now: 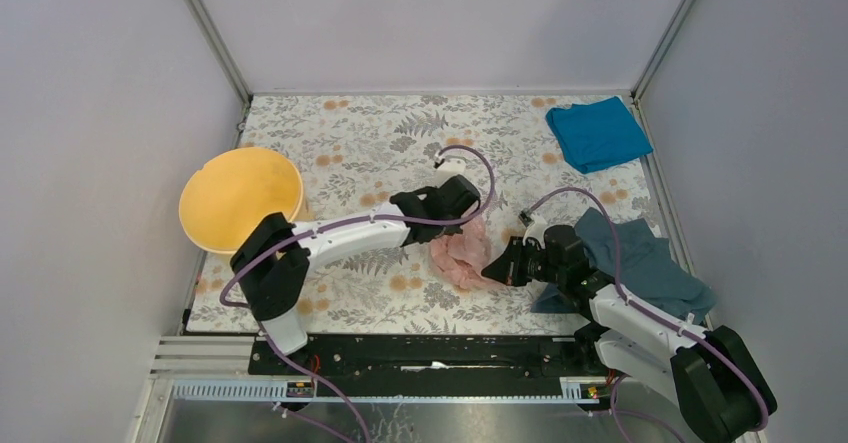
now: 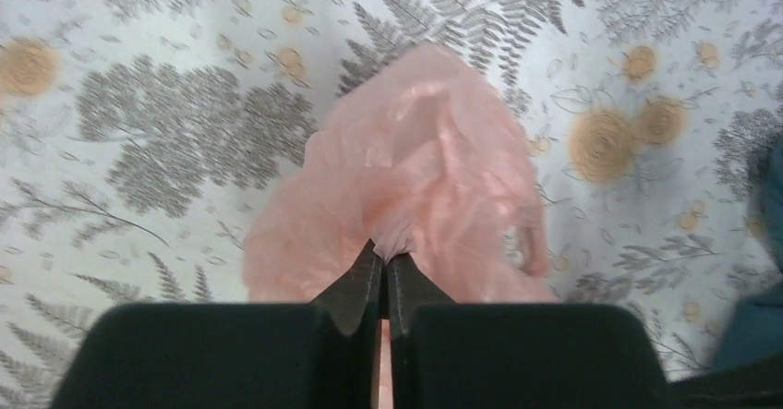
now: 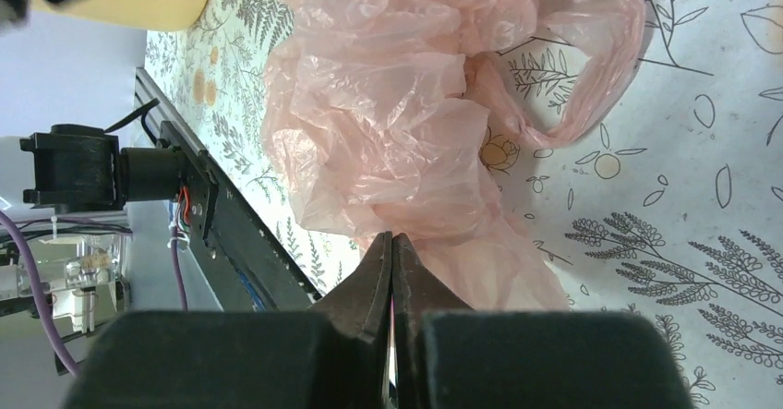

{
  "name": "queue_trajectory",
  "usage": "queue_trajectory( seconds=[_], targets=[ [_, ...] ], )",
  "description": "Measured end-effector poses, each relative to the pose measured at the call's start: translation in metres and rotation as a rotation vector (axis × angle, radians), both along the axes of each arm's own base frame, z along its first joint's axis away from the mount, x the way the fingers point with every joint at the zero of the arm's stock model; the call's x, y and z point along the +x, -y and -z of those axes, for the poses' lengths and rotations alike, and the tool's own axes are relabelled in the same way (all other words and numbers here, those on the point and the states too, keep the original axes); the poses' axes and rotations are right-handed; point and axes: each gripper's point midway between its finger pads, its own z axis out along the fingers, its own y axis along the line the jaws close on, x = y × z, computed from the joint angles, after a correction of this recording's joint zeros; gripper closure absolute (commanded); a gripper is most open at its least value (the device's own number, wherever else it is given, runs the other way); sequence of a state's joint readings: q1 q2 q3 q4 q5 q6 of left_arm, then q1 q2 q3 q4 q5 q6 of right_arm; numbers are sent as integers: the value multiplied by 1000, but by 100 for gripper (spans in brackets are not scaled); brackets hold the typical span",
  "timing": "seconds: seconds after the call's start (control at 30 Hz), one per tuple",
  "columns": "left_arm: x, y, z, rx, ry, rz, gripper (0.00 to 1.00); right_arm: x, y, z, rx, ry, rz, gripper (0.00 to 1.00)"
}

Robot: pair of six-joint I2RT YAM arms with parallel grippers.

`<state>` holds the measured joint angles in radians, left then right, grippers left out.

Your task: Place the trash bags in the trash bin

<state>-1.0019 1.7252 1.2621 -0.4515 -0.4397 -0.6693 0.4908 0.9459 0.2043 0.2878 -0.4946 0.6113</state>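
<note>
Floral-patterned table, yellow trash bin left, pink trash bag centre, blue cloth, grey-blue cloth right

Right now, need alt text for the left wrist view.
The black two-finger left gripper is pinched shut on a fold of a crinkly translucent pale-pink plastic bag on a fern-and-flower printed table cover. A dark teal cloth edges in at right.
</note>
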Motion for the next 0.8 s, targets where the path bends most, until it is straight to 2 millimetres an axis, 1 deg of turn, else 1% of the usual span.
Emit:
queue_trajectory(
  seconds=[0.1, 0.13, 0.17, 0.23, 0.27, 0.3, 0.33, 0.37, 0.43, 0.47, 0.5, 0.57, 0.63, 0.67, 0.73, 0.8],
  targets=[
    [13, -11, -9, -33, 12, -12, 100, -2, 0, 1, -1, -7, -6, 91],
    [14, -16, -15, -53, 19, -3, 100, -3, -1, 1, 3, -9, -12, 88],
    [16, -22, -27, -90, 31, 9, 100, -5, -1, 0, 8, -11, -21, 85],
    [15, -31, -56, -182, 62, 43, 100, -8, -3, -1, 17, -15, -42, 77],
    [14, -34, -76, -250, 84, 73, 100, -10, -4, -2, 22, -16, -56, 72],
    [5, -31, -105, -345, 116, 145, 100, -12, -6, -4, 29, -16, -73, 68],
    [9, -38, -117, -380, 138, 146, 100, -14, -7, -6, 35, -16, -85, 65],
    [5, -40, -140, -450, 173, 200, 100, -14, -9, -9, 42, -13, -100, 61],
    [-4, -42, -167, -518, 212, 279, 100, -12, -13, -19, 50, 2, -120, 54],
    [-9, -43, -176, -536, 226, 317, 100, -8, -15, -26, 50, 17, -123, 51],
    [-15, -42, -182, -544, 230, 355, 100, -2, -17, -35, 51, 37, -122, 49],
    [-22, -42, -184, -537, 217, 401, 100, 13, -19, -55, 40, 94, -104, 42],
    [-27, -41, -179, -523, 180, 432, 100, 28, -19, -73, 24, 149, -70, 31],
    [-28, -41, -175, -520, 161, 436, 100, 36, -19, -82, 15, 179, -53, 29],
    [-31, -39, -170, -533, 118, 454, 100, 47, -18, -96, -4, 224, -28, 28],
    [-35, -32, -168, -571, 73, 481, 100, 56, -18, -102, -23, 246, -16, 29]
  ],
)
